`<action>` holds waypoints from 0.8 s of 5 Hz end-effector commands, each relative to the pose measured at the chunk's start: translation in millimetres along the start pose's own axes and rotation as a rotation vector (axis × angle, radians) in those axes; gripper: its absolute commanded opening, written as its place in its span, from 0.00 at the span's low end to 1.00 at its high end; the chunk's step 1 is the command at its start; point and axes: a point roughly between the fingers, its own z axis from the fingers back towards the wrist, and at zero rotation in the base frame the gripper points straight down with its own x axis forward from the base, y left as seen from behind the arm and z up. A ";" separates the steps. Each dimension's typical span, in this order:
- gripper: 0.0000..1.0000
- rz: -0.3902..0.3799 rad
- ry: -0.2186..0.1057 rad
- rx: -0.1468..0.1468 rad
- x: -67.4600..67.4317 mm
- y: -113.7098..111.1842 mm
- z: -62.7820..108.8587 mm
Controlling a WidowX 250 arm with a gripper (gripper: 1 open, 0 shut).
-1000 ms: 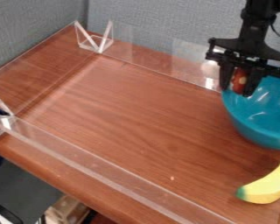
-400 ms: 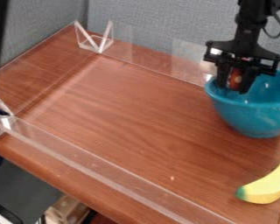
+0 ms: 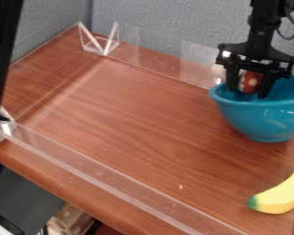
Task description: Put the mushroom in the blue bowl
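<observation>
The blue bowl (image 3: 267, 115) stands at the right side of the wooden table. My gripper (image 3: 253, 83) points straight down over the bowl's back left rim. Its dark fingers (image 3: 233, 79) stand apart, wider than the mushroom. The mushroom (image 3: 250, 85) shows as a small reddish-brown spot between the fingers, just inside the rim. I cannot tell whether it still touches a finger or rests on the bowl.
A yellow banana (image 3: 279, 194) lies at the front right, near the table's edge. Low clear plastic walls (image 3: 100, 41) run around the wooden table (image 3: 125, 119). A grey backdrop rises behind.
The gripper has sunk a little toward the bowl with the mushroom. Its fingers now stand wider apart than before. The bowl sits slightly further left in the picture.
</observation>
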 end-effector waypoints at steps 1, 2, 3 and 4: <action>1.00 -0.005 -0.077 -0.027 9.1 -6.7 23.9; 1.00 0.006 -0.081 -0.028 10.7 -6.9 15.3; 1.00 0.012 -0.083 -0.029 12.3 -7.0 6.5; 1.00 0.017 -0.085 -0.026 13.6 -7.3 -2.5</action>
